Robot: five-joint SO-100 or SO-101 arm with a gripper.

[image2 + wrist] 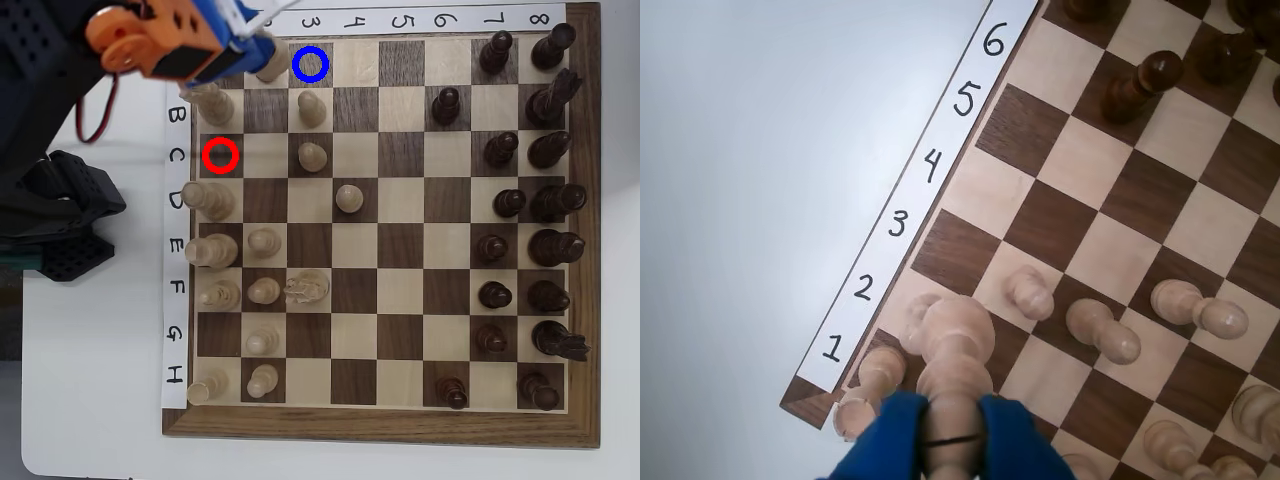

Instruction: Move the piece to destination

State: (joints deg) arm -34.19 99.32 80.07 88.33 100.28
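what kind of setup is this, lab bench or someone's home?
Can't tell which; a tabletop robot chess rig. A wooden chessboard with handwritten paper labels lies on a plain white table, and the gripper holds a light piece.

piece (956, 372) in gripper (954, 432) at board's (582, 250) corner | destination (311, 64) just right, overhead view

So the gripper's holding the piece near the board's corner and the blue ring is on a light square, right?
Not quite. In the overhead view the blue ring marks a dark square, not a light one. The rest holds: the gripper is shut on the piece near the board's corner.
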